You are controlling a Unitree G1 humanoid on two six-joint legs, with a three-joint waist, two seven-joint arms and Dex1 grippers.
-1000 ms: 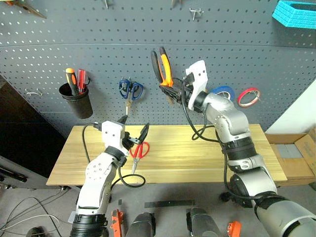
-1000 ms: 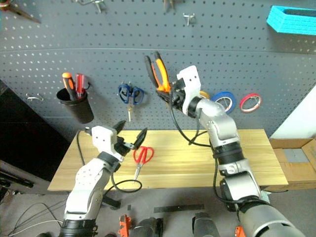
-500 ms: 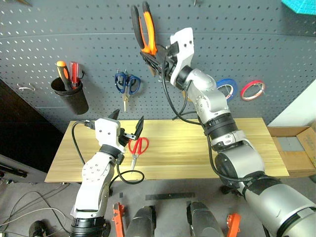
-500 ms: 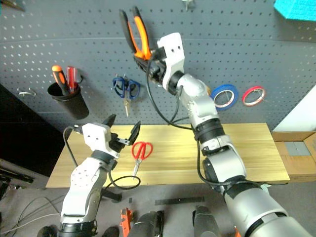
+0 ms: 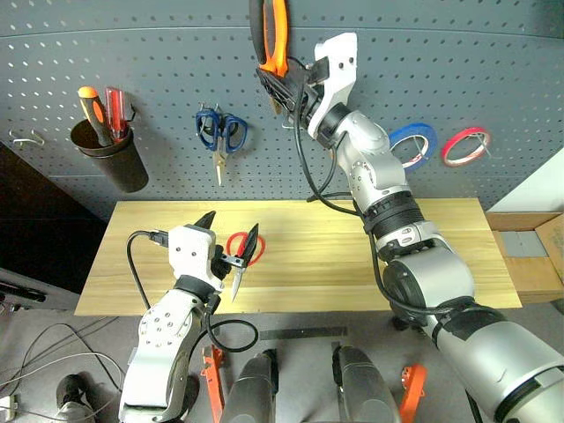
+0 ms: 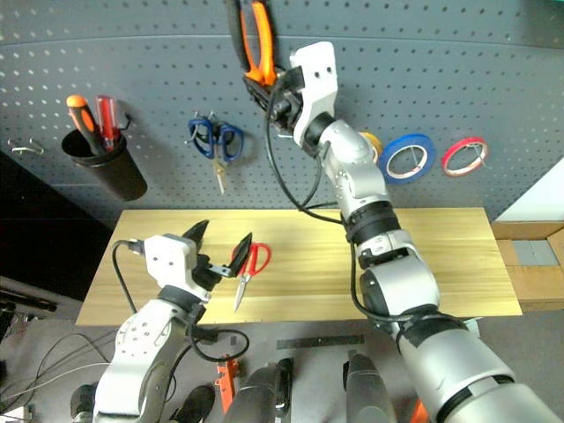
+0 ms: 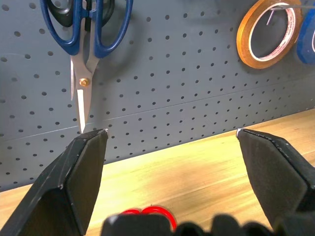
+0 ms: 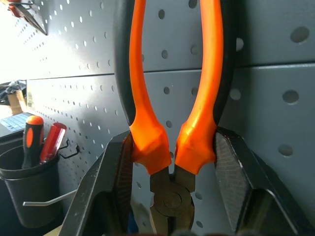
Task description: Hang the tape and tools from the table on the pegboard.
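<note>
Right claw (image 8: 172, 162) clamps the pliers (image 5: 271, 35) by their glossy orange-and-black handles, raised against the perforated grey pegboard (image 5: 159, 70). Left claw (image 5: 227, 236) gapes wide, empty, over red-handled scissors (image 6: 250, 261) lying flat on the pale wood-grain counter (image 5: 441, 256). Thin blue tape ring (image 5: 412, 145) hangs on the pegboard.

Between the jaws, the pliers (image 8: 172, 123) have glossy orange plastic handles and a dull metal head; behind, the pegboard (image 8: 275, 98) is matt grey.

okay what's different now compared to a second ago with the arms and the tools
The right gripper, shut on the pliers the whole time, has lifted them higher up the pegboard. The left gripper stays open above the red-handled scissors, which lie untouched on the table. The blue tape stays hung on the board.
</note>
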